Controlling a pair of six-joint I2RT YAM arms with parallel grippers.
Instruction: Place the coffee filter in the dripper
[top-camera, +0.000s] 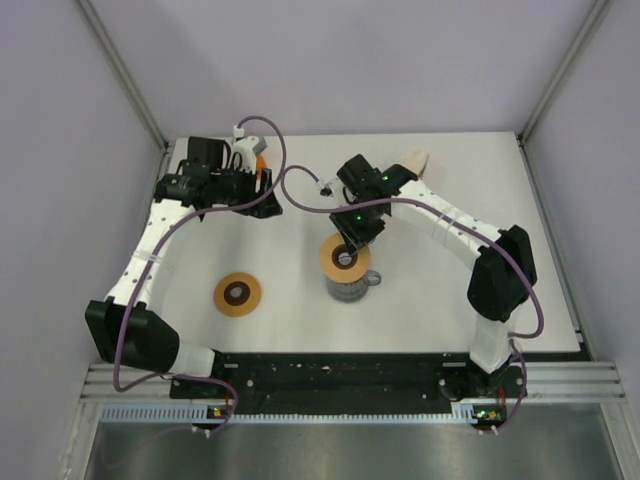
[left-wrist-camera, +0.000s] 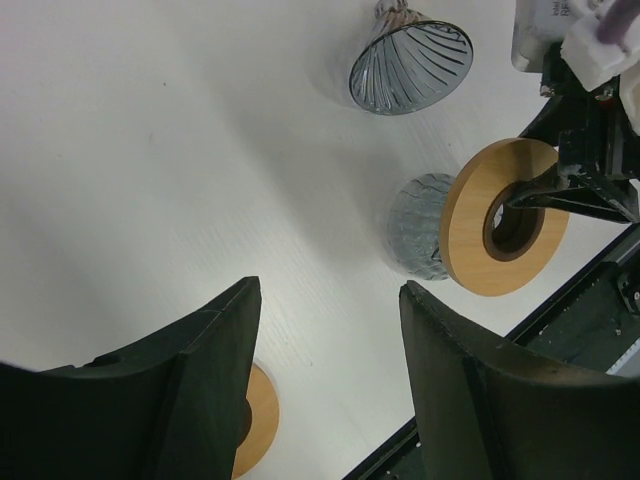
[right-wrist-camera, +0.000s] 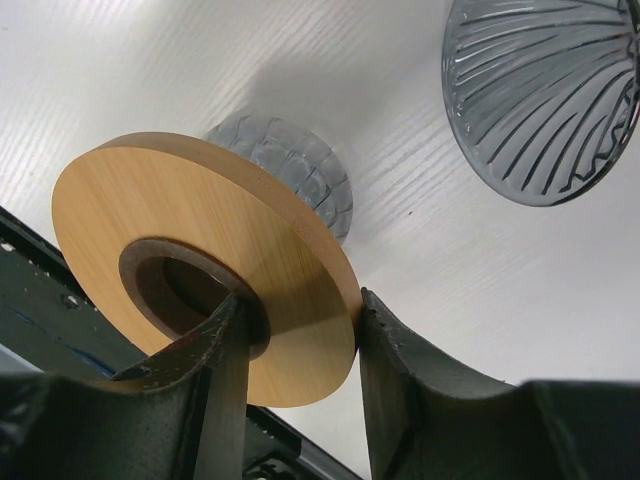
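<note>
The dripper (left-wrist-camera: 410, 68), a smoked ribbed glass cone, lies on its side on the white table; it also shows in the right wrist view (right-wrist-camera: 545, 95). I cannot make it out in the top view. A beige paper piece (top-camera: 415, 158), seemingly the coffee filter, lies at the back beside the right arm. My right gripper (top-camera: 350, 242) (right-wrist-camera: 300, 300) is shut on a wooden ring (right-wrist-camera: 200, 250), one finger through its hole, holding it just above a textured glass cup (top-camera: 348, 288). My left gripper (top-camera: 258, 203) (left-wrist-camera: 330, 290) is open and empty above the table at the back left.
A second wooden ring (top-camera: 237, 294) lies flat on the table at the front left, also behind my left finger in the left wrist view (left-wrist-camera: 262, 420). The black base rail (top-camera: 330, 375) runs along the near edge. Grey walls enclose the table.
</note>
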